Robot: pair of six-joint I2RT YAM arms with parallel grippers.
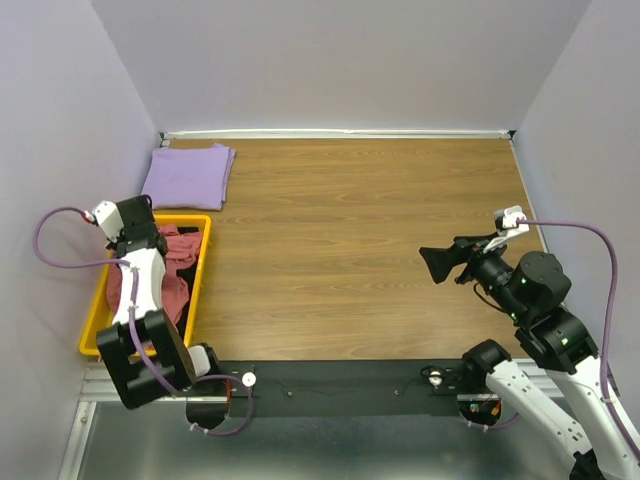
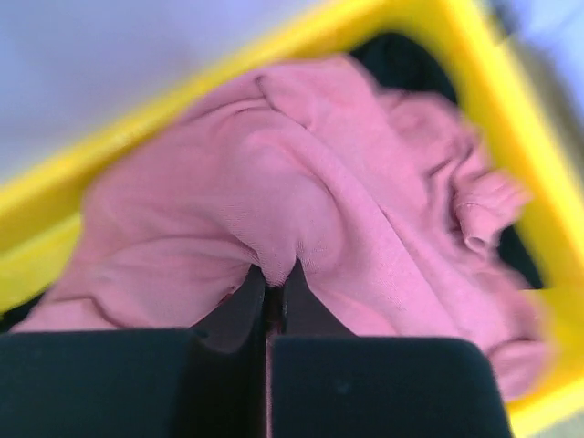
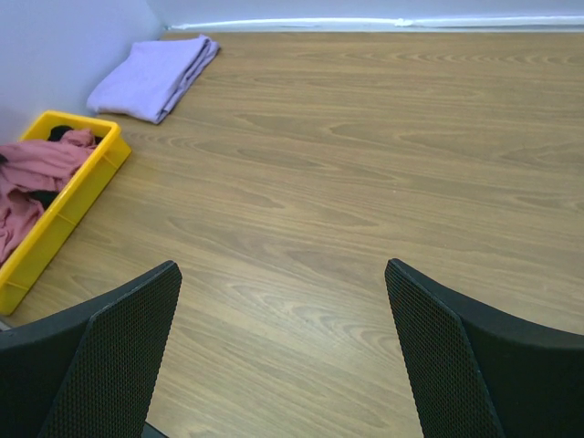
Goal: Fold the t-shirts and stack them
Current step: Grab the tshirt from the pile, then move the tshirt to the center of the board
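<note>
Left gripper (image 2: 274, 294): jaws pinched shut on a fold of 1 salmon-pink t-shirt (image 2: 347, 201), which lies crumpled inside the yellow bin (image 2: 516, 137) over black cloth (image 2: 401, 55). Right gripper (image 3: 281, 274): jaws wide apart, holding nothing, above the wooden table (image 3: 365, 164). 1 lavender t-shirt (image 1: 188, 175): folded flat at the table's far-left corner, just beyond the bin.

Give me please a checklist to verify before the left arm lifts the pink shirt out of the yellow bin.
1. Left gripper shut on a fold of the pink t-shirt: ok.
2. Black cloth below it is free of the pink one: cannot tell.
3. Right gripper open and away from the yellow bin: ok.
4. Bare part of the table to spread the shirt on: ok.
5. Lavender t-shirt folded in the far left corner, out of the path: ok.
</note>
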